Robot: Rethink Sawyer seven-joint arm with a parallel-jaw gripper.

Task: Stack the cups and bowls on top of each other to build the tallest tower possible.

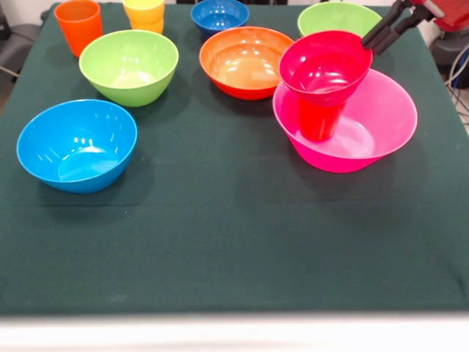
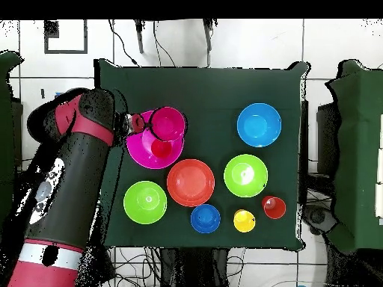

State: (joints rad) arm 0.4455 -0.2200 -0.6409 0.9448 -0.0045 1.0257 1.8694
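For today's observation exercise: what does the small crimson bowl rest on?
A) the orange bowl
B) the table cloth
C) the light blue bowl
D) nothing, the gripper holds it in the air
D: the small crimson bowl is held in the air by the gripper, and the red cup stands upright inside the big pink bowl.

Showing on or above the dark green table [image 1: 220, 242] are a pink bowl [image 1: 381, 121], crimson bowl [image 1: 326, 66], red cup [image 1: 320, 121], light blue bowl [image 1: 77, 145], lime bowl [image 1: 129, 66], orange bowl [image 1: 242, 62] and dark blue bowl [image 1: 219, 16].
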